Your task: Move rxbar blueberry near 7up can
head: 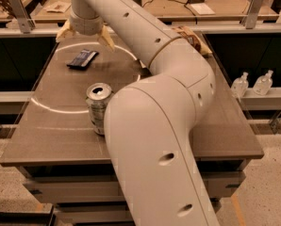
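rxbar (82, 59) flat nr hand (85, 36); 7up can (97, 107) upright.

Dark blue flat rxbar blueberry wrapper (82, 58), pale lettering. Silvery-white, pale green metal 7up can (99, 108). Cream-fingered gripper (85, 36), spread, at wrapper's 12 o'clock.
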Controlling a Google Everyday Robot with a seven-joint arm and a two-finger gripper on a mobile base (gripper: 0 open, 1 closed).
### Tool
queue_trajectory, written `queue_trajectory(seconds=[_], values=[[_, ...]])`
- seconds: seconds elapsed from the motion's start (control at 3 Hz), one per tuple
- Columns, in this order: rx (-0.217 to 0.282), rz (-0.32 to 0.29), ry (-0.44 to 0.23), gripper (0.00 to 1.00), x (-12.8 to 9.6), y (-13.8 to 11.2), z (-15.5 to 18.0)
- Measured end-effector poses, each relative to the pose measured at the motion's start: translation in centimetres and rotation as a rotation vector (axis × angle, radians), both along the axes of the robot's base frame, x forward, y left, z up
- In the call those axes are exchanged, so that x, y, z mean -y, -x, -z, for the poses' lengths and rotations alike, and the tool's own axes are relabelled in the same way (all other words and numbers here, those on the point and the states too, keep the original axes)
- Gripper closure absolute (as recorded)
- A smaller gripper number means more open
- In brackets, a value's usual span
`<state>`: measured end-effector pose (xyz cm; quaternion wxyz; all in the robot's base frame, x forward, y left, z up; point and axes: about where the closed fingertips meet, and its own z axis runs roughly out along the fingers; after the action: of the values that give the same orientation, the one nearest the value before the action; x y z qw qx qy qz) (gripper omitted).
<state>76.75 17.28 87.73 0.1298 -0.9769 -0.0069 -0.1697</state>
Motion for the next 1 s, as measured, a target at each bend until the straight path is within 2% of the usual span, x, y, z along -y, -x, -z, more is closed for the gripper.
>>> queue_trajectory(seconds=[0.33,1.0], values=[[-0.030,0.032,0.004,0.00,0.6,-0.4,0.9],[-0.053,-0.009,0.037,0.00,1.5,0.0,2.1]])
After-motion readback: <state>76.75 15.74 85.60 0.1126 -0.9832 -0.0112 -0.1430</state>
